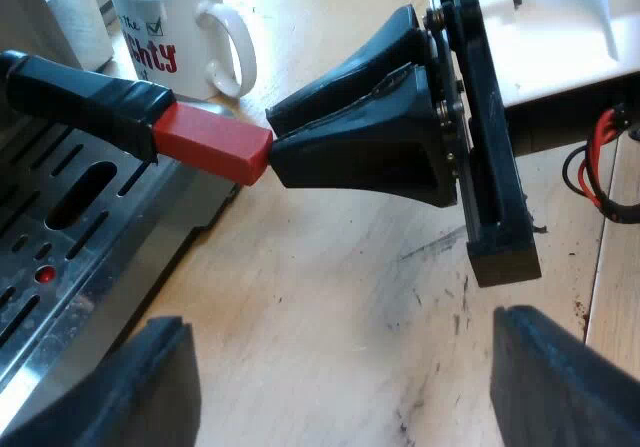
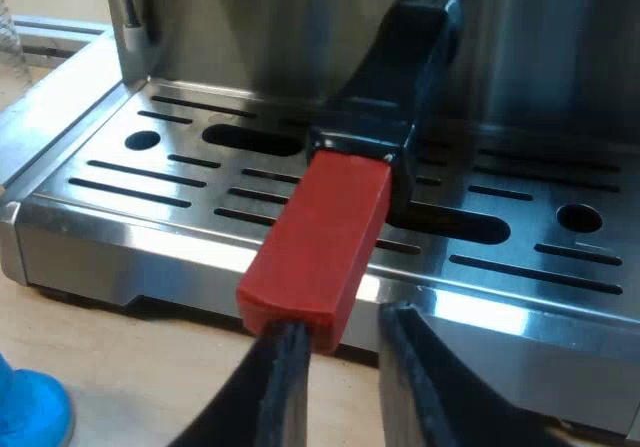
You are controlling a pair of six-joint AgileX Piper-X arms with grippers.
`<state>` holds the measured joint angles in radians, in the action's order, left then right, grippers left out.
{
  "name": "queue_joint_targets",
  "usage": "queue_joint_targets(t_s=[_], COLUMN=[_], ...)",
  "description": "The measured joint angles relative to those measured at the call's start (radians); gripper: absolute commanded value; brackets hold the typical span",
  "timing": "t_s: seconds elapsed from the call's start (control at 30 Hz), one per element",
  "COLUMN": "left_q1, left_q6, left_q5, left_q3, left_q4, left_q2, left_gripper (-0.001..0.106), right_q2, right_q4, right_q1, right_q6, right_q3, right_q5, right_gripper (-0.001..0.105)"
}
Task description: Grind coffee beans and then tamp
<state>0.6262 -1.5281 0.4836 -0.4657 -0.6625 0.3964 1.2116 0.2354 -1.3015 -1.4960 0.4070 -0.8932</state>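
Left wrist view, nearest first: left pincer (image 1: pixel 345 382) was spread wide with nothing in it, over the bare wooden worktop (image 1: pixel 330 287). Beyond it, the right pincer (image 1: pixel 272 142) sat tip-on at the red end (image 1: pixel 212 145) of the holder's dark handle (image 1: pixel 80 95). The handle reached out over the slotted steel drip tray (image 1: pixel 60 297). The red end stuck out past the tray's edge, above the worktop. Farthest, a white mug (image 1: pixel 165 22) with red and black lettering stood on the worktop beside the machine, its loop turned toward the right pincer. The lettering was partly cut off and not readable in full.

Right wrist view, nearest first: right pincer (image 2: pixel 342 377) was right at the near face of the red end (image 2: pixel 315 252). I could not tell whether it clamped the red end or only touched it, since the contact spot was hidden by the block. A blue tamper (image 2: pixel 30 407) stood on the worktop (image 2: pixel 120 367) near the tray's corner, mostly cut off, with just a rounded bit visible. Past the red end, the dark handle (image 2: pixel 400 97) rose over the drip tray (image 2: pixel 150 182) to the espresso machine (image 2: pixel 250 27) front. Its far end was cut off where it met the machine. A thin steel rod (image 2: pixel 125 7), likely the steam wand, was hard to make out.
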Motion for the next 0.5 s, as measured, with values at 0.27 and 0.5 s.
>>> queue_joint_targets(t_s=[0.27,0.5], left_q1=[0.0,0.0], left_q6=[0.0,0.0], left_q5=[0.0,0.0], left_q3=[0.0,0.0], left_q4=[0.0,0.0], left_q2=[0.0,0.0], left_gripper=[0.064,0.064], right_q2=[0.0,0.0], right_q4=[0.0,0.028], right_q1=[-0.002,0.025], right_q6=[0.013,0.014], right_q3=[0.0,-0.008], right_q5=[-0.062,-0.013], right_gripper=[0.021,0.021])
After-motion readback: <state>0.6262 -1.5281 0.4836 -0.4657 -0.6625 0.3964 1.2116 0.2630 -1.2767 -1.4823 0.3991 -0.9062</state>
